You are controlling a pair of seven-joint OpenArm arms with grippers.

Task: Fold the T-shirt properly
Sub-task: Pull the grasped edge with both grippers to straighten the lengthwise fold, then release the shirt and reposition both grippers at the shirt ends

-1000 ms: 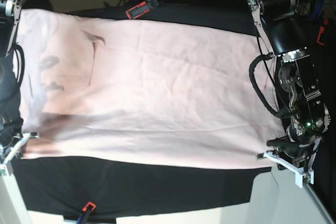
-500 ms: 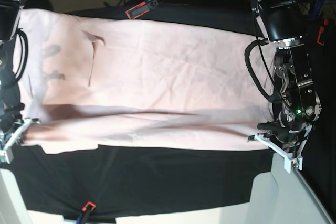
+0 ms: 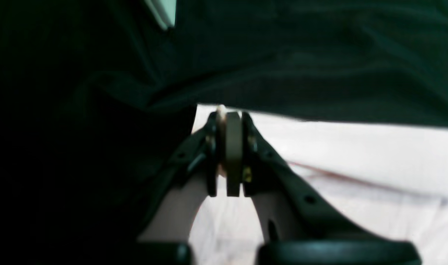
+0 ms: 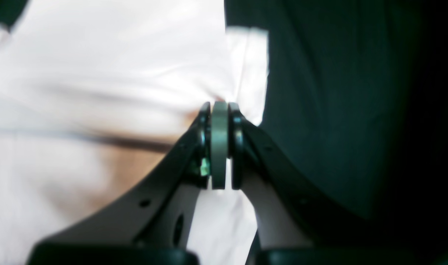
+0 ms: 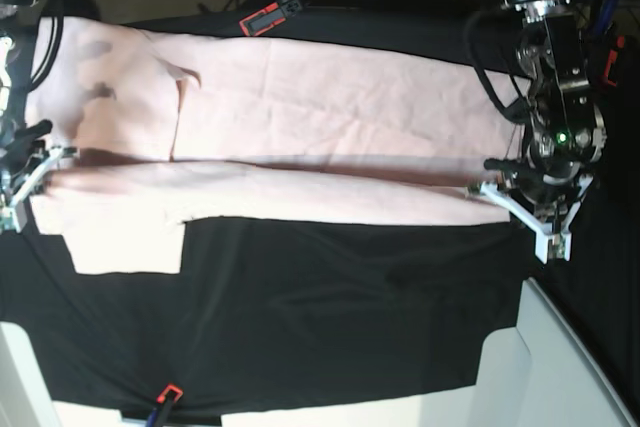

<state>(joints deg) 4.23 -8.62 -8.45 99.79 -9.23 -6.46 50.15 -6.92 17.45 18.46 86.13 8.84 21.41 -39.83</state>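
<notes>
The T-shirt (image 5: 300, 137) lay spread on the black cloth (image 5: 330, 327) covering the worktop, its long axis running left to right across the base view, collar end at that view's left and hem end at its right. Its near long edge was raised and carried over the body, making a fold line along the length.

The left gripper (image 5: 478, 185) sat at the hem end, its jaws closed tight on the pink edge; the left wrist view showed the pads pressed together with a sliver of fabric between them. The right gripper (image 5: 55, 154) sat at the shoulder end, jaws likewise clamped on the T-shirt, with cloth bunched at the pad tips in the right wrist view. A sleeve (image 5: 125, 242) hung flat below the fold, nearer the right gripper.

Both grippers held the same long edge, 1 at each end, so the shirt's body lay across from them, toward the far side of the worktop.
</notes>
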